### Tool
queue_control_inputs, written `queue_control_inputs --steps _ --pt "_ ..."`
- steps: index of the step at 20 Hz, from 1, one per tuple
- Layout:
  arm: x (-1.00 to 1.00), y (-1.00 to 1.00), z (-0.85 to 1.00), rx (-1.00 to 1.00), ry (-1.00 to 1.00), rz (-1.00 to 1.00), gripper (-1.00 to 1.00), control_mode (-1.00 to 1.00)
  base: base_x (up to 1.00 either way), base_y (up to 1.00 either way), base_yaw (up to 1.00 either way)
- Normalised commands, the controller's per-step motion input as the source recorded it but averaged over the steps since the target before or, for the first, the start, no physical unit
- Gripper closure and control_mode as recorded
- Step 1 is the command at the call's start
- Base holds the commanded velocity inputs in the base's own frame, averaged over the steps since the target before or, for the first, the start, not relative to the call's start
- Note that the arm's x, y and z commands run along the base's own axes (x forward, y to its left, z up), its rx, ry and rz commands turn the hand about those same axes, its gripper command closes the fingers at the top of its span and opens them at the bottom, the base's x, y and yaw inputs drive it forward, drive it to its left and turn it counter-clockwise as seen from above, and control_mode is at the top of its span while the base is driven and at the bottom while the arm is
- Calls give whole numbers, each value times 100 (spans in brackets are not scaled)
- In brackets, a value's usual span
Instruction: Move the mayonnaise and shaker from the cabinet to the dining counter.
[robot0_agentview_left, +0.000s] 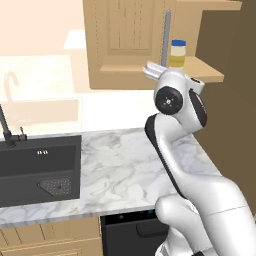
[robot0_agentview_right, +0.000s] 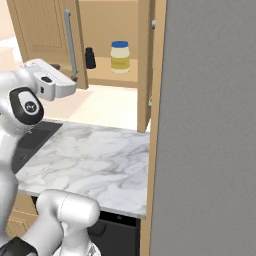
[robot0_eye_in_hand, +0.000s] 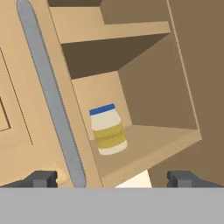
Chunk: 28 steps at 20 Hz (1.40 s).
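The light-wood wall cabinet (robot0_agentview_right: 107, 30) with panelled doors stands open, its long grey bar handle (robot0_eye_in_hand: 50, 94) running down the door edge beside the opening. Below it lies a white, grey-veined marble worktop (robot0_agentview_left: 125, 170) with a black sink (robot0_agentview_left: 37, 167) set into its left part. The white robot arm (robot0_agentview_left: 190, 165) rises over this worktop with its hand lifted toward the cabinet's lower shelf (robot0_eye_in_hand: 153, 146). On that wooden shelf the mayonnaise, a short pale-yellow jar with a blue lid (robot0_eye_in_hand: 107, 129), stands upright near the front edge. A small black shaker (robot0_agentview_right: 90, 58) stands to its left, apart from it, probably further back, though the door edge partly hides it. The claw (robot0_eye_in_hand: 113, 178) hangs just in front of the shelf with its two dark fingertips (robot0_eye_in_hand: 41, 178) spread wide apart, holding nothing, the jar between them but beyond.
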Motion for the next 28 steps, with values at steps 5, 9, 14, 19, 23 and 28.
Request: queue_control_inputs --steps 5,9,14,19,23,28 --pt "76 0 0 0 -11 8 -100 -100 0 0 0" --pt "70 0 3 0 -13 6 -100 -100 0 0 0" --pt "58 0 8 -1 -9 1 -100 -100 0 0 0" --pt "55 2 10 -2 -2 0 -100 -100 0 0 0" --pt "56 0 13 -1 0 0 -100 -100 0 0 0" --pt "56 6 14 0 0 1 100 -100 0 0 0"
